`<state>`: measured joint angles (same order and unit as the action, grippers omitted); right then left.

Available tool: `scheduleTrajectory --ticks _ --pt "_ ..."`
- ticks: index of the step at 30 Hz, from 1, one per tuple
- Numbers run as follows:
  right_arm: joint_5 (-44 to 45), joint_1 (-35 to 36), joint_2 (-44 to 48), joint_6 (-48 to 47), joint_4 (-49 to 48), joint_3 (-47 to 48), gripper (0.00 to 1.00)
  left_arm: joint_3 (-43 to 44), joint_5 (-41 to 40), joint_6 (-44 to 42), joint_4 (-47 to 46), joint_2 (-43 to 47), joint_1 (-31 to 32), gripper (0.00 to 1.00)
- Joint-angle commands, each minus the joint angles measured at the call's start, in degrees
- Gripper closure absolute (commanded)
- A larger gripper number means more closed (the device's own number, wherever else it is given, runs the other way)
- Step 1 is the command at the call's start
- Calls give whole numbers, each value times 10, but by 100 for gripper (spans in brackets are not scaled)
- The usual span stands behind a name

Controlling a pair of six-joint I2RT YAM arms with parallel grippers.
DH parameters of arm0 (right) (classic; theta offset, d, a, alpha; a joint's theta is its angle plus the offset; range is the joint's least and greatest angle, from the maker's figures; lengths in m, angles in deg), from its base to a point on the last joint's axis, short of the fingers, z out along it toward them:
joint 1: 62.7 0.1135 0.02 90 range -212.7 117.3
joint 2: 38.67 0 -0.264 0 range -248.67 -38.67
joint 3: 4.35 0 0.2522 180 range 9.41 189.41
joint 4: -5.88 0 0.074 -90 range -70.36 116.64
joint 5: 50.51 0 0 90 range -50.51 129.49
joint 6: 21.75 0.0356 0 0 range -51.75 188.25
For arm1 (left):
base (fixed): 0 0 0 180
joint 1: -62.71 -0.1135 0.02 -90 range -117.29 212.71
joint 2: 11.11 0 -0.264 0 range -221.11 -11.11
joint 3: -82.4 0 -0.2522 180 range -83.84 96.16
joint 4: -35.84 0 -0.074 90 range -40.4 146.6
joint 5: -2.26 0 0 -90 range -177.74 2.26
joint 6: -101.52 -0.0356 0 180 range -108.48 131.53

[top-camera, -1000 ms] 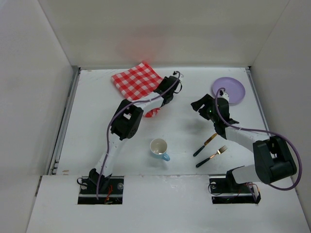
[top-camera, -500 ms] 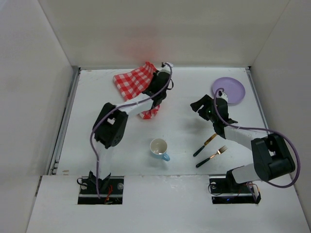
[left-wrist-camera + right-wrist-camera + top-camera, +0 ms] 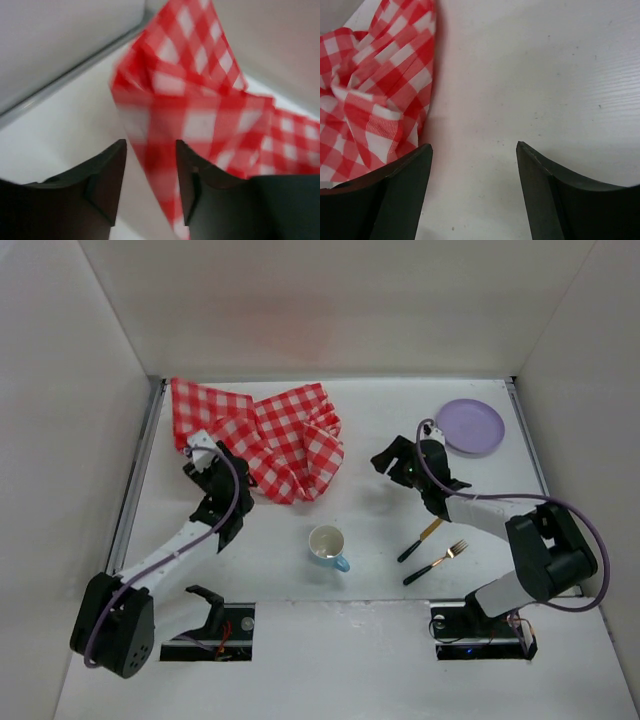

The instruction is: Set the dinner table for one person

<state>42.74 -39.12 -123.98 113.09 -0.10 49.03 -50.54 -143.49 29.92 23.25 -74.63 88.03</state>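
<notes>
The red-and-white checked cloth lies rumpled and partly spread on the back left of the white dinner table. My left gripper is at the cloth's left edge. In the left wrist view its jaws stand partly apart, with a blurred strip of cloth between them and a gap beside it. My right gripper is open and empty, low over bare table just right of the cloth; its midpoint shows in the right wrist view.
A purple plate lies at the back right. A white cup with a blue handle stands near the front middle. A knife and a fork lie front right. Walls enclose three sides.
My left arm swung fast from the back middle to the left, and the folded cloth came open and spread leftward. My right gripper shifted a little to the left.
</notes>
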Motion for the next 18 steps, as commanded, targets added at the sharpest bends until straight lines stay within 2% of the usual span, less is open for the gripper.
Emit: scheduleTrajectory --ticks 1,3,6,9,12,14,18 --pt "34 26 -5 -40 7 38 25 -59 -37 135 52 45 -3 48" --pt "48 38 -14 -52 15 48 24 -76 -31 165 109 92 -10 39" --pt "55 60 -22 -72 43 70 23 -82 -33 182 175 171 -3 39" --pt "75 80 -34 -85 54 93 22 -75 -29 177 217 205 12 40" --pt "78 97 -48 -90 70 119 20 -75 8 177 231 186 21 34" --pt "76 108 -55 -92 81 140 18 -75 48 182 230 156 7 31" --pt "64 138 -99 -104 124 222 10 -79 123 212 187 88 -62 28"
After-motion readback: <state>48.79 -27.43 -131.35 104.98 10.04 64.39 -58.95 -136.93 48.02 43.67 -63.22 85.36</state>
